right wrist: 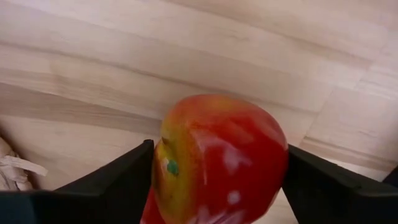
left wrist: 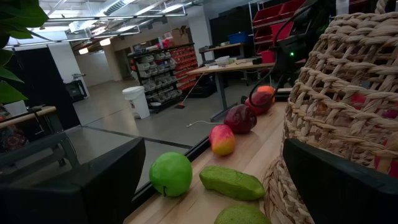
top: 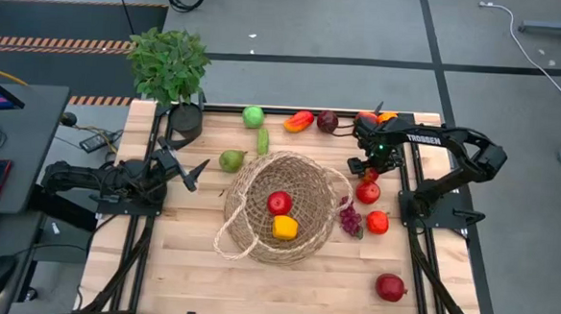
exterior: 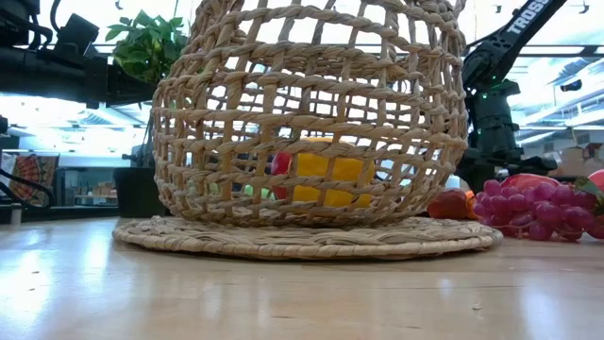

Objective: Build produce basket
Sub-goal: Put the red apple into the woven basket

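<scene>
While the right gripper (top: 368,167) hangs low over the table's right side, just off the basket (top: 257,235), its two fingers stand on either side of a red apple (right wrist: 214,160) with a yellow blush. From where I stand the jaws look part-way in and close to the skin on both flanks, though I can't say they have bitten yet, and the fruit seems to sit on the wood. To do this well I'd want the fingers to meet the apple across its widest part, squarely, so it doesn't squirt out sideways, then a straight lift clear of the rim before swinging in. Two pieces lie inside the basket already, a red apple (top: 279,202) and a yellow pepper (top: 284,227); grapes (top: 350,219) and other red fruit wait nearby. Over on the left side of the table the left gripper (top: 191,172) sits idle, fingers spread wide and empty, near a green pear (top: 230,160).
</scene>
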Controlling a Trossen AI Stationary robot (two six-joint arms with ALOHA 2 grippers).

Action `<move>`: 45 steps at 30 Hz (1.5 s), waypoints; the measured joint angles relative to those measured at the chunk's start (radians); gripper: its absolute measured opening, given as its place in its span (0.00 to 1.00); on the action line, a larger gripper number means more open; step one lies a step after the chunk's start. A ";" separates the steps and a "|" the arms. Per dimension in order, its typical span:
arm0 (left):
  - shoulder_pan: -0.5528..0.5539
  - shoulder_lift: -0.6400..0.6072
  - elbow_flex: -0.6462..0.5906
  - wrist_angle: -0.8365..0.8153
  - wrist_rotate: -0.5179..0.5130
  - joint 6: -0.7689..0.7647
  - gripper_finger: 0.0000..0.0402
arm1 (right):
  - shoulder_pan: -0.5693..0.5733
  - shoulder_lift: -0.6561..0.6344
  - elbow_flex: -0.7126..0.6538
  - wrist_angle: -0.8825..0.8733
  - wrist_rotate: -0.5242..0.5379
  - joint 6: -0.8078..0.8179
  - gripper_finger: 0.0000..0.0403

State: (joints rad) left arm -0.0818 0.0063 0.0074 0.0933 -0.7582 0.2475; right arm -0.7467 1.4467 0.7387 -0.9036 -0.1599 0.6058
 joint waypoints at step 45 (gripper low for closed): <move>0.000 0.000 0.000 0.000 0.000 0.000 0.97 | 0.155 -0.521 0.001 1.096 -0.182 0.315 0.77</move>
State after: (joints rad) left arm -0.0815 0.0063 0.0074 0.0933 -0.7578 0.2478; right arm -0.5921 0.9257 0.7395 0.1926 -0.3416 0.9213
